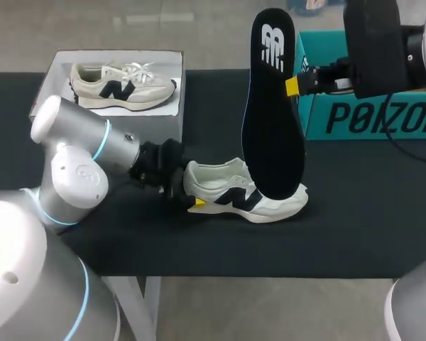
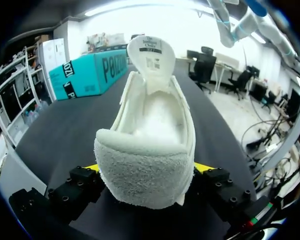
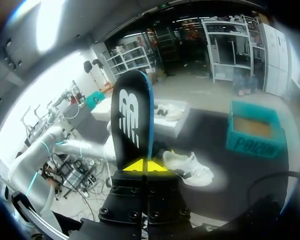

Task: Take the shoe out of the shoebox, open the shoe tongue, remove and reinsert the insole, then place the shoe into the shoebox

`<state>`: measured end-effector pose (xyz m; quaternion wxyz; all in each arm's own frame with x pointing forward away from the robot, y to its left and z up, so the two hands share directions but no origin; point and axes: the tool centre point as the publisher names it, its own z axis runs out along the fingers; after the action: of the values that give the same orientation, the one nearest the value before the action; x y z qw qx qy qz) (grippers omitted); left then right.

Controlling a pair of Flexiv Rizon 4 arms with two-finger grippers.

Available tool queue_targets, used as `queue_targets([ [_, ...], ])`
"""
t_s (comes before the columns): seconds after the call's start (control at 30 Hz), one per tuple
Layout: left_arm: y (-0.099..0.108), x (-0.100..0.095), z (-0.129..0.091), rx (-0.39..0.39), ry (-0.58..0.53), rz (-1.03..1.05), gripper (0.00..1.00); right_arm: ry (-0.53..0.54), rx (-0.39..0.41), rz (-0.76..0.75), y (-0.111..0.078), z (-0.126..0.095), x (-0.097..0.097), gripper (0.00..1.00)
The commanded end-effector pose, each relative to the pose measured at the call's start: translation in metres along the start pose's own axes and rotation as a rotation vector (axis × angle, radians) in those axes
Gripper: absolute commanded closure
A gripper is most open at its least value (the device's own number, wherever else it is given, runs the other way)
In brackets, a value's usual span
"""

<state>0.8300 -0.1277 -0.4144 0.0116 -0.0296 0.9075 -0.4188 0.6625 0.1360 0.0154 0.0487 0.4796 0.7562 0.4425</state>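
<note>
Where the left gripper [image 1: 188, 190] [image 2: 147, 170] sits low on the table [image 1: 355, 213], its two yellow-tipped fingers press the heel of the shoe [image 1: 245, 195] [image 2: 150, 125] from either side: closed on it. Shoe stands sole-down on the black surface, toe pointing away from the left arm. Left wrist view looks straight into the opening: white fuzzy heel collar nearest, pale lining inside, tongue [image 2: 151, 52] pulled up and forward so its label side faces the camera.

Right gripper [image 1: 292, 87] [image 3: 147, 165] is raised above the table, near the shoebox. Its yellow tips pinch one long edge of the insole [image 1: 270, 121] [image 3: 131, 120]: clamped on it. Insole is dark, white logo at its upper end, held roughly upright. From the head view its lower end overlaps the shoe's forefoot; contact cannot be told.

Shoebox [image 1: 369, 117] [image 2: 85, 72] [image 3: 252, 135], teal, stands open on the table's right side, beyond the shoe's toe, apart from it.

White box [image 1: 53, 78] [image 3: 175, 125] lies at the far left corner, close to the left gripper, well apart from the right one. Second shoe [image 1: 121, 85] [image 3: 170, 112], same pale colour with a dark side mark, rests on its side within.
</note>
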Motion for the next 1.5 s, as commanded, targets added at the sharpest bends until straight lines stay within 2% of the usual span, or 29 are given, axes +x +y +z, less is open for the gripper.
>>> queue_targets([
  [0.03,-0.002,0.000,-0.002,-0.019,-0.001,-0.001,0.00,-0.001,0.005,0.000,0.004,0.004,0.001,1.00],
  [0.4,-0.002,0.000,-0.002,-0.019,-0.001,-0.001,0.00,-0.001,0.005,0.000,0.004,0.004,0.001,1.00],
  [0.6,-0.013,0.008,-0.023,-0.226,-0.013,0.015,0.00,-0.001,0.005,0.000,0.004,0.004,0.001,1.00],
  [0.73,-0.011,0.009,-0.030,-0.364,-0.022,0.010,0.00,-0.001,0.005,0.000,0.004,0.004,0.001,1.00],
  [0.93,-0.015,0.010,-0.038,-0.460,-0.054,0.029,0.00,-0.001,0.005,0.000,0.004,0.004,0.001,1.00],
  [1.13,-0.025,0.004,-0.045,-0.510,-0.103,0.058,0.00,-0.001,0.005,0.000,0.004,0.004,0.001,1.00],
  [1.4,-0.059,0.008,-0.061,-0.583,-0.015,0.144,0.00,-0.001,0.005,0.000,0.004,0.004,0.001,1.00],
  [1.5,-0.066,0.007,-0.064,-0.652,-0.008,0.165,0.00,-0.001,0.005,0.000,0.004,0.004,0.001,1.00],
])
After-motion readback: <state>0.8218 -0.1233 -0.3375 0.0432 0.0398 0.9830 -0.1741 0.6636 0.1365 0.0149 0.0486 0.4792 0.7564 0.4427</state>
